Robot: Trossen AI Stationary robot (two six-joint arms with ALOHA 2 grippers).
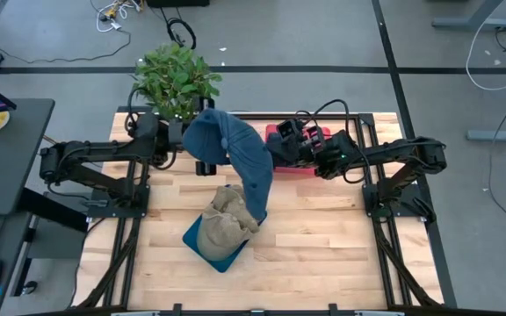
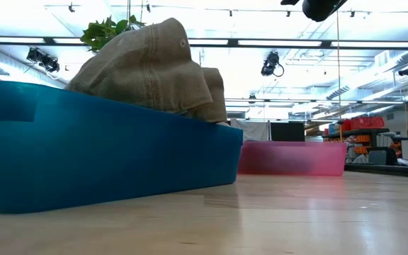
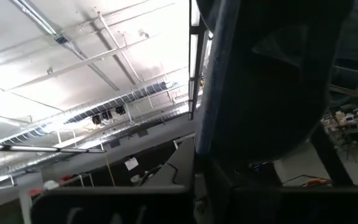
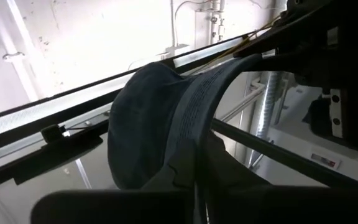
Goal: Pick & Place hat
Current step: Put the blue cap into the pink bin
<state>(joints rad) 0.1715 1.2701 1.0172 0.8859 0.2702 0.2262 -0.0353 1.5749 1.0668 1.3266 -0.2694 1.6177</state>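
A dark blue bucket hat [image 1: 235,158] hangs high over the table between my two grippers. My left gripper [image 1: 204,151] is shut on its left side and my right gripper [image 1: 273,151] is shut on its right side. The hat covers the right part of the left wrist view [image 3: 272,81] and shows crown and stitched brim in the right wrist view [image 4: 148,118]. A tan hat [image 1: 227,221] lies crumpled in a blue bin [image 1: 202,244] below; the low view shows the tan hat [image 2: 154,67] heaped over the bin's wall [image 2: 105,149]. My left gripper pinches the blue hat's edge [image 3: 205,149] between its two fingers, coming tilted upward from the table's left. The hat is lifted clear and the cloth rises past the fingers; one layer or several, I cannot tell. My right gripper pinches the hat's stitched brim [image 4: 197,143] between its two fingers, coming tilted upward from the table's right. The brim runs away from the fingers, and the hat's lower part [image 1: 257,197] hangs slack above the bin.
A pink bin [image 1: 295,145] sits at the table's far side under my right arm, also seen as the pink bin [image 2: 292,157] in the low view. A potted plant [image 1: 176,81] stands at the far left edge. Bare wood lies near and right [image 1: 323,254].
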